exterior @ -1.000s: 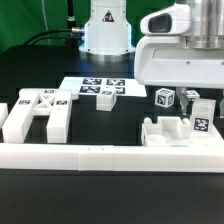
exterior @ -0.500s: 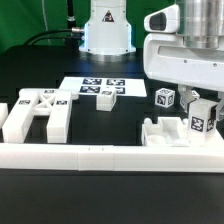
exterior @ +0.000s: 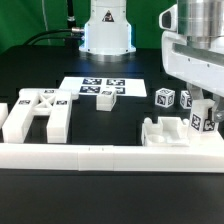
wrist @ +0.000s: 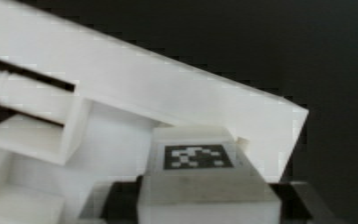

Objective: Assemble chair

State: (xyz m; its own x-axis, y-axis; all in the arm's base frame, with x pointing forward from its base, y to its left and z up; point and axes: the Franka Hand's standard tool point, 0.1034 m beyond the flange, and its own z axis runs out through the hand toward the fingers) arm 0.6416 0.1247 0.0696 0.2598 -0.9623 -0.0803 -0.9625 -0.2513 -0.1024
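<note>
Now the gripper (exterior: 200,111) is clamped on a small tagged leg (exterior: 199,124), just above the chair panel (exterior: 163,134) near the border rail (exterior: 100,155). I think it should lower slowly, keeping the leg upright.

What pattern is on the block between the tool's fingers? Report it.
White block with a black-and-white square tag on its face; clearest in the wrist view.

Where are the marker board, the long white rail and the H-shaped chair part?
marker board (exterior: 72,87): exterior view, its left end.
long white rail (exterior: 100,156): exterior view, its top face.
H-shaped chair part (exterior: 38,110): exterior view, its middle.
</note>
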